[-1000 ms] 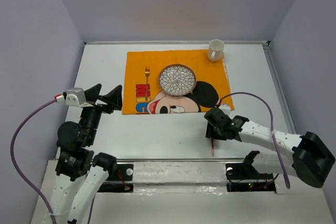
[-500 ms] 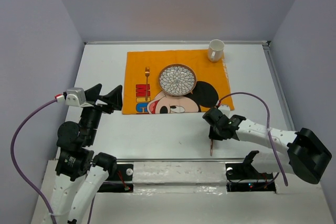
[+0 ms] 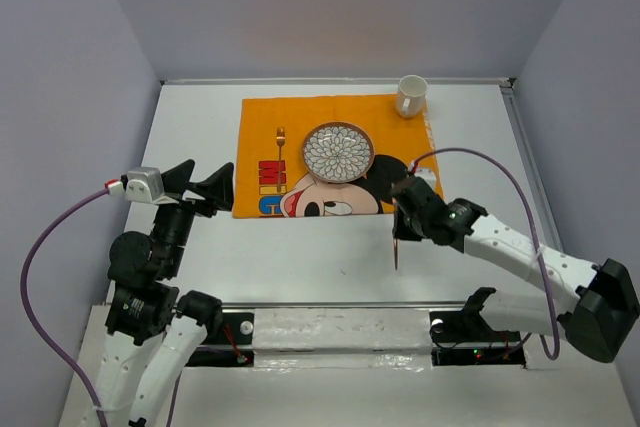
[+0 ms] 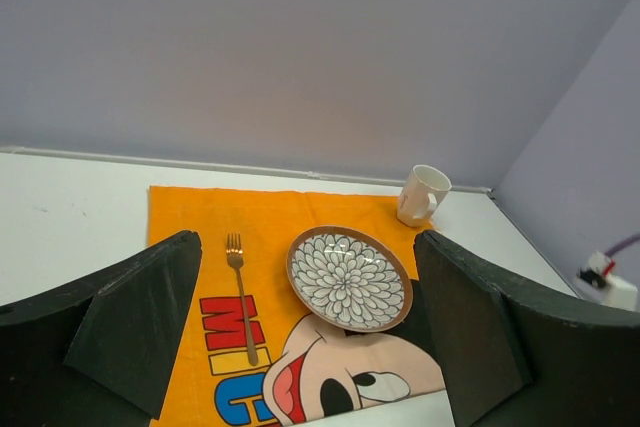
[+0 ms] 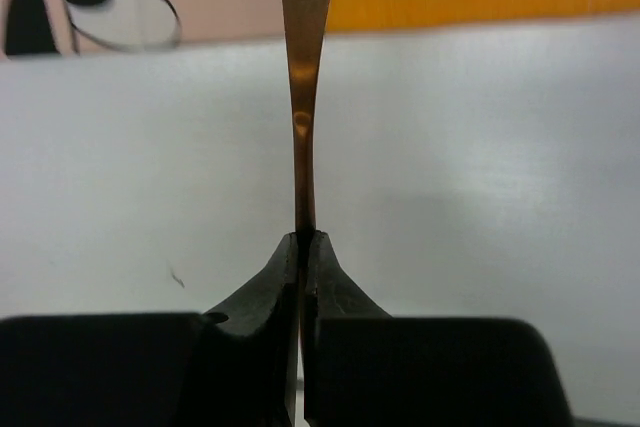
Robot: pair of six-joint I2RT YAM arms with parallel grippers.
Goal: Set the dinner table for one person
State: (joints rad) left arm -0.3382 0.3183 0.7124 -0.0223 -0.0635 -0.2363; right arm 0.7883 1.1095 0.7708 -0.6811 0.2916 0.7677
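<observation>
- R gripper (image 3: 406, 211) clamped tight on a slim copper cutlery piece (image 5: 305, 97), pinched edge-on between the fingertips.
- A sec. ago its jaws stood part-open nearer the front rail (image 3: 330, 319). Now they are shut, and gripper and cutlery piece have moved up to the placemat (image 3: 262, 119), at its near-right corner.
- L gripper (image 3: 205, 179) spread wide, holding nothing, beside the placemat's left edge; unchanged.
- Dinner table (image 3: 300, 257): white top under both arms, filling the enclosure floor.
- Orange cartoon placemat at far centre carries fork (image 3: 281, 137) and patterned plate (image 3: 338, 151); white mug (image 3: 411, 95) at its far-right corner.
- Grey-lilac walls (image 3: 330, 7) on three sides.
</observation>
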